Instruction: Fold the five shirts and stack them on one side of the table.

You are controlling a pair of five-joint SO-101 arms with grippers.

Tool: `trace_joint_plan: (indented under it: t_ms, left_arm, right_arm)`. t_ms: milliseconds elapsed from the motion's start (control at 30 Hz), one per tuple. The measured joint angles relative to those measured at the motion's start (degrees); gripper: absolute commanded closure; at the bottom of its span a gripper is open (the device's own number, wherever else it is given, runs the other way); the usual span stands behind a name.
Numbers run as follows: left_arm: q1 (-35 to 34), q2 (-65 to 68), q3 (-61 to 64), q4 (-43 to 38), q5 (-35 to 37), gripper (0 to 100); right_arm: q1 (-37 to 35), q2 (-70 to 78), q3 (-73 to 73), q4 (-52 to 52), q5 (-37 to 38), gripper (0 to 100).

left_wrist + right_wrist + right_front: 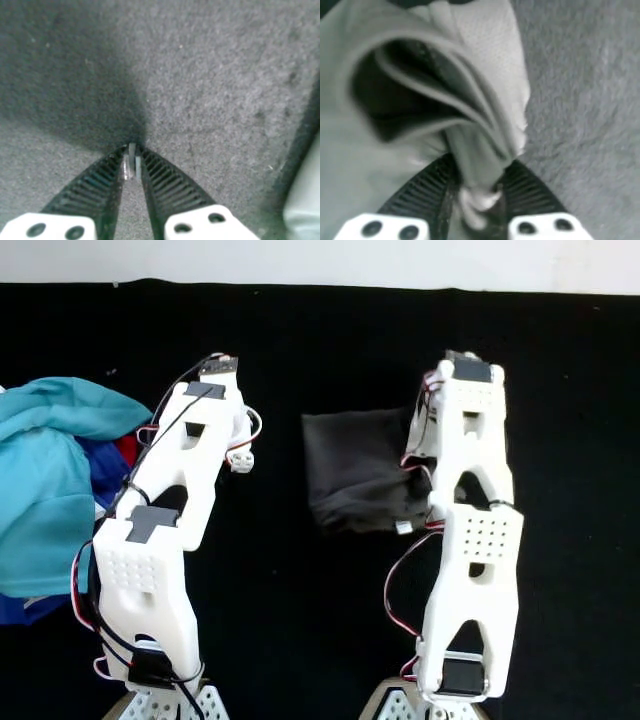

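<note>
We see a dark shirt (360, 470) bunched into a rough rectangle near the middle of the black table (300, 330), its edge clamped by the right gripper (481, 162).

From above, the shirt lies just beside the right arm (470, 540), whose body hides the claw. The right wrist view gives what the high view cannot: both fingers (432, 185) are clenched on several gathered folds of the fabric. The left wrist view shows the left gripper (131, 150) pressed closed with nothing between its tips, poised over bare table. From above, the left arm (165, 530) stands well apart from the dark shirt. Beside it, at the table's left edge, is an unfolded heap: a teal shirt (45, 470) over blue cloth (100, 475) and a sliver of red cloth (127, 448).
</note>
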Motion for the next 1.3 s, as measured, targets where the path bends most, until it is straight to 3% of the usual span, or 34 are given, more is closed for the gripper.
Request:
trace_joint_plan:
  t_ms: [167,367,567,900,1133,1300]
  left_arm:
    - [0.0,0.0,0.0,0.0,0.0,99]
    - [0.0,0.0,0.0,0.0,0.0,99]
    - [0.0,0.0,0.0,0.0,0.0,99]
    - [0.0,0.0,0.0,-0.09,0.0,99]
    - [0.0,0.0,0.0,-0.09,0.0,99]
    - [0.0,0.0,0.0,-0.09,0.0,99]
  right_arm:
    - [3.25,1.14,-7.47,-2.37,8.62,99.2]
    - [11.69,1.93,-14.24,-13.45,16.0,99.2]
    - [18.73,2.73,-14.86,-25.85,16.44,99.2]
    - [19.52,8.7,-15.12,-45.71,16.79,99.1]
    - [20.66,9.93,-15.12,-48.18,16.79,98.8]
    - [20.84,10.11,-15.12,-48.18,16.79,81.7]
